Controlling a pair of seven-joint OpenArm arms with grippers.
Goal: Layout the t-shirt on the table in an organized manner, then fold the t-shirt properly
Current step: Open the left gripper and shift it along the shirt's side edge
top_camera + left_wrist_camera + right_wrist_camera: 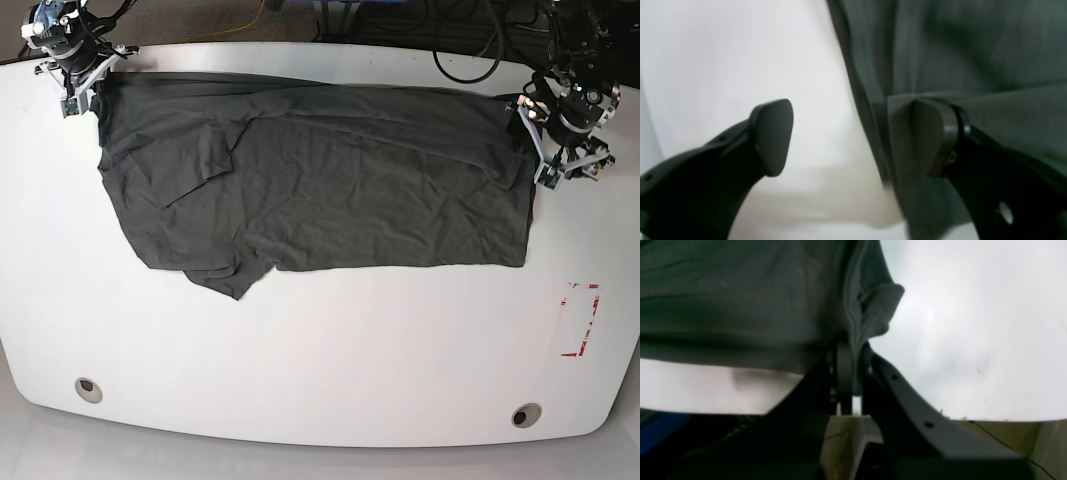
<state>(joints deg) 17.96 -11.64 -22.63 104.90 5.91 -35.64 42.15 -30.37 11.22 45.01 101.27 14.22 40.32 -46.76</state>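
White table [320, 360], t-shirt [330, 190] spread, right jaws pinching hem, left jaws wide.

1 t-shirt [330, 180], 1 table [320, 350], 2 grommets [88, 390], 1 tape rectangle [580, 320], 2 grippers [548, 150].

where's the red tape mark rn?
Base view: the red tape mark sits on the table near its right edge, below the left tool and clear of the t-shirt.

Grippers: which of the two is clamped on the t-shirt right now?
The right gripper, at the shirt's corner on the base view's left. Its jaws are shut on a bunched fold of the t-shirt, while the left gripper stands open beside the cloth's edge.
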